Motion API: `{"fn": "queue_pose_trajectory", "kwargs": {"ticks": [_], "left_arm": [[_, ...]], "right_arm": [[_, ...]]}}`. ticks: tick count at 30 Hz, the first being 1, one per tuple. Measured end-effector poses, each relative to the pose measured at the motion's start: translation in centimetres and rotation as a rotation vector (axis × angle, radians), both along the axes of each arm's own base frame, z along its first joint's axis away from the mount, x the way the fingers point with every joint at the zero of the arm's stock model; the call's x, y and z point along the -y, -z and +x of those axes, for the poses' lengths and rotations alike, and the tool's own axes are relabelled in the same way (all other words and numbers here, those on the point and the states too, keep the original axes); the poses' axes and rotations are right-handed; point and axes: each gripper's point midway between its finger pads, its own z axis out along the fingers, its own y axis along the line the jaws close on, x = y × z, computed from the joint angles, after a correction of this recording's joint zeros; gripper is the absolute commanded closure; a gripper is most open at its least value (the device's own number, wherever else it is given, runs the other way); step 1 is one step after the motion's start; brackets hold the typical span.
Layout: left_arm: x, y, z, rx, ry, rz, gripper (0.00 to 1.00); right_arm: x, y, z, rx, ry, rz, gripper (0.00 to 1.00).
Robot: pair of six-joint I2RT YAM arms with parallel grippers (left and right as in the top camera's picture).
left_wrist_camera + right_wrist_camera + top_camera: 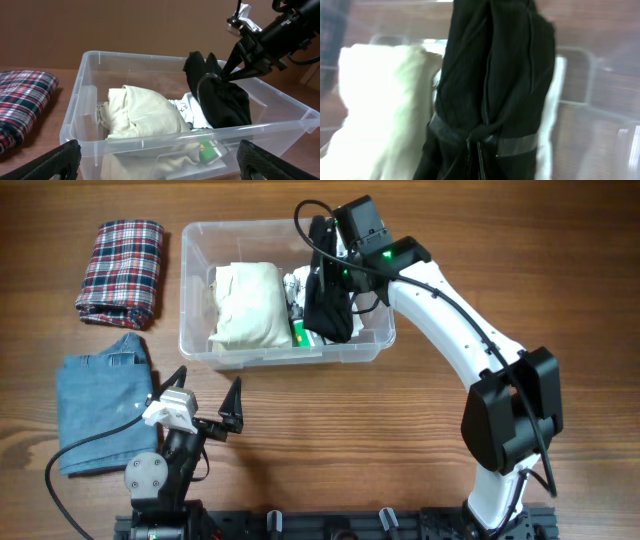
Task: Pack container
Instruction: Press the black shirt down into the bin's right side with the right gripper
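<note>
A black garment point(331, 308) is gripped by the closed right gripper point(223, 76) over the clear container point(197, 240), at 3 o'clock of a cream garment point(248, 300). The left gripper point(206, 396) is held open at 6 o'clock.

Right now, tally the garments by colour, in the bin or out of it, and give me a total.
Red plaid garment, on the table: 1
Blue denim garment, on the table: 1
Cream garment, in the container: 1
White printed garment, in the container: 1
Black garment, hanging over the container: 1
Total: 5
</note>
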Motion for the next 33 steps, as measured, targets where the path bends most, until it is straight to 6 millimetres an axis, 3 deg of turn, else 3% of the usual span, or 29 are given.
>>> {"fn": "queue_pose_trajectory", "kwargs": {"ticks": [5, 12, 22, 26, 33], "left_arm": [[0.0, 0.0, 0.0, 0.000, 0.000, 0.000, 0.00], [0.0, 0.0, 0.0, 0.000, 0.000, 0.000, 0.00], [0.0, 0.0, 0.0, 0.000, 0.000, 0.000, 0.00], [0.0, 0.0, 0.0, 0.000, 0.000, 0.000, 0.00], [0.0, 0.0, 0.0, 0.000, 0.000, 0.000, 0.00]], "right_arm": [[-2.2, 0.8, -1.0, -0.021, -0.054, 0.026, 0.96], [-5.5, 3.7, -3.1, -0.080, -0.134, 0.017, 0.96], [-5.4, 3.6, -3.0, -0.058, -0.118, -0.012, 0.96], [-4.6, -0.1, -1.6, 0.063, -0.085, -0.023, 0.91], [-4.9, -12.0, 1.0, 0.400, -0.033, 0.116, 0.90]]}}
